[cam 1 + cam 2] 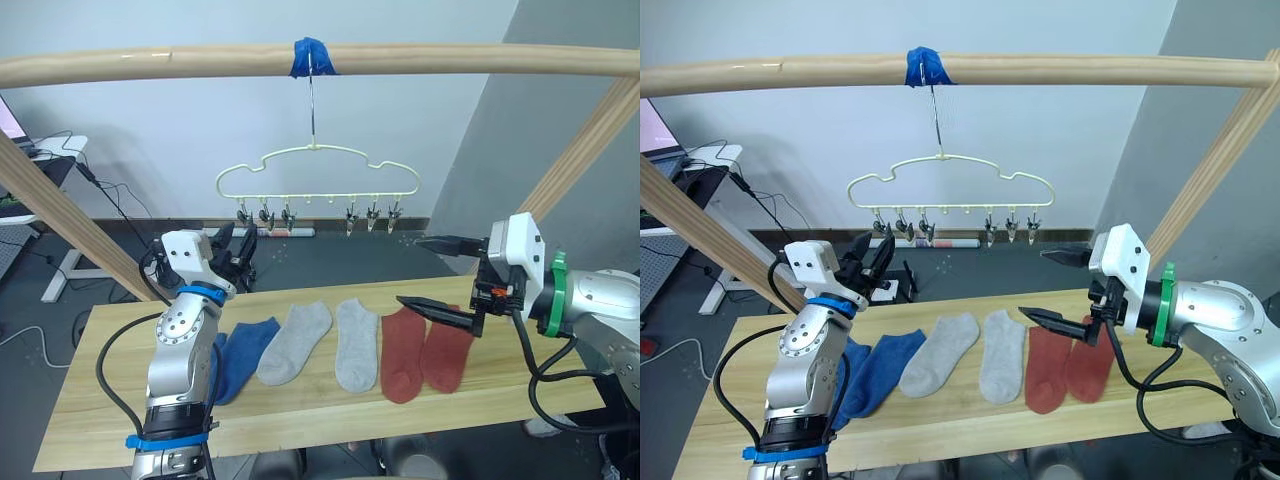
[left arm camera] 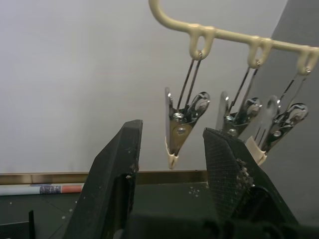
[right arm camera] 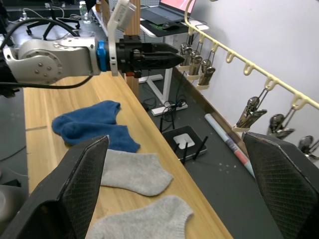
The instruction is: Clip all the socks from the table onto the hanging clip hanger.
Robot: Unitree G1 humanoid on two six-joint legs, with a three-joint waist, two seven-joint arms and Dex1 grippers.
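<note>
On the table (image 1: 300,415), socks (image 1: 355,342) lengthwise toes-forward, both hands open, empty.

No text, label, brand, number or sign can be read on anything here; no printing shows clearly enough to make out.

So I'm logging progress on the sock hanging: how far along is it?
Nothing is clipped yet: the clip hanger hangs bare, and the blue socks, grey socks and rust-red socks all lie on the table. The left gripper is raised near the leftmost clips, open and empty; the right gripper hovers open above the red pair.
</note>
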